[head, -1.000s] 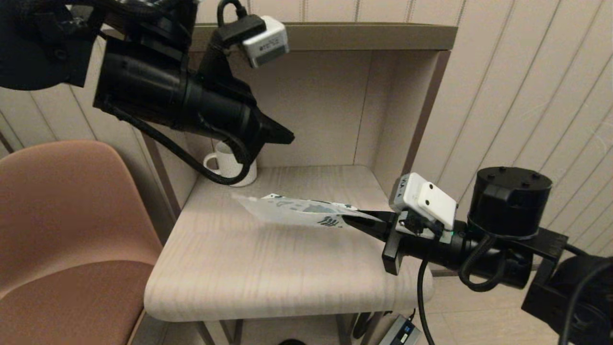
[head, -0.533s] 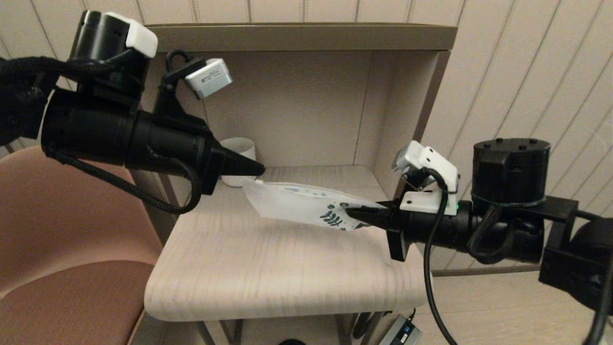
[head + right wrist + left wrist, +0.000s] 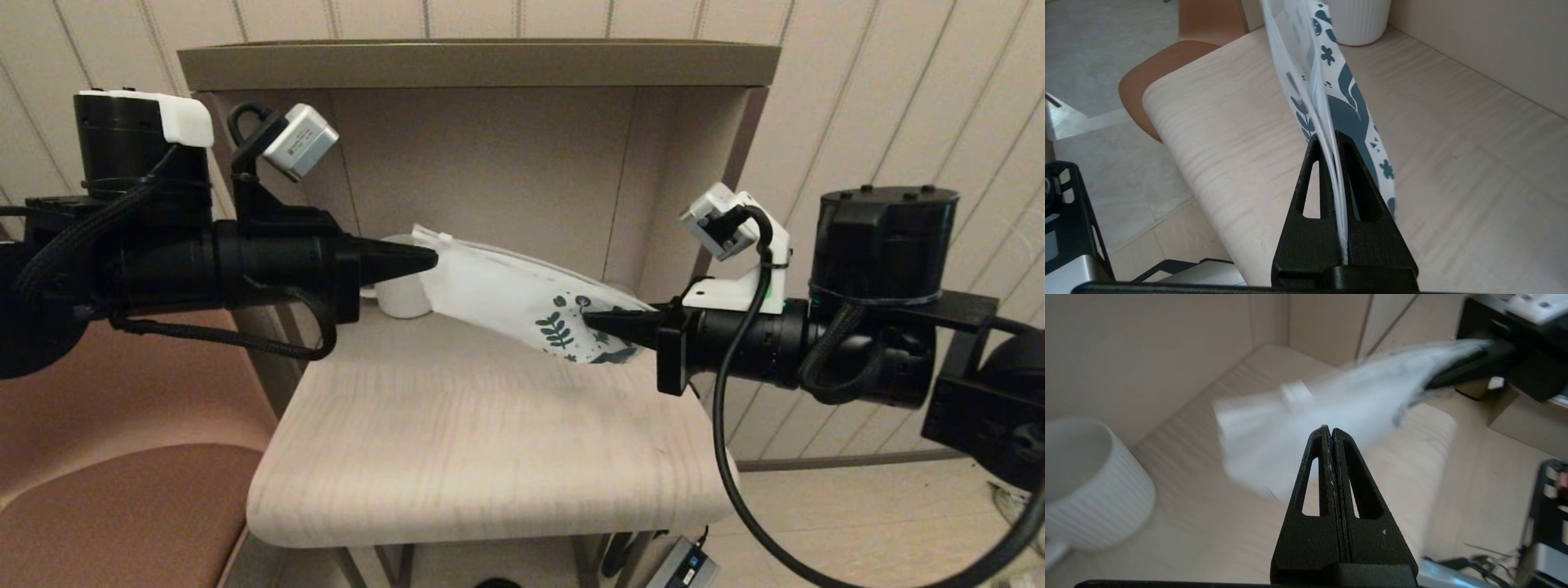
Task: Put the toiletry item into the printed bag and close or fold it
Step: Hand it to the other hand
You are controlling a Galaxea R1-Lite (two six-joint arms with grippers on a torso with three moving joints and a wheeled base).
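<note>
Hanging printed bag [image 3: 522, 304] pinched inside right gripper [image 3: 589, 321], above table [image 3: 457, 441]

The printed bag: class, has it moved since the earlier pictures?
Yes. The printed bag, pinched by the right gripper, has risen off the tabletop; its plain end now overlaps the mug.

Counts on and around the table

One bag [image 3: 522, 302], one white ribbed mug [image 3: 400, 290], one table [image 3: 457, 457], one brown chair [image 3: 122, 425]. Two grippers: the left [image 3: 433, 260] and the right [image 3: 589, 320]. Two small wrist cameras, one on each arm. One grey box on the floor under the table [image 3: 682, 567].
</note>
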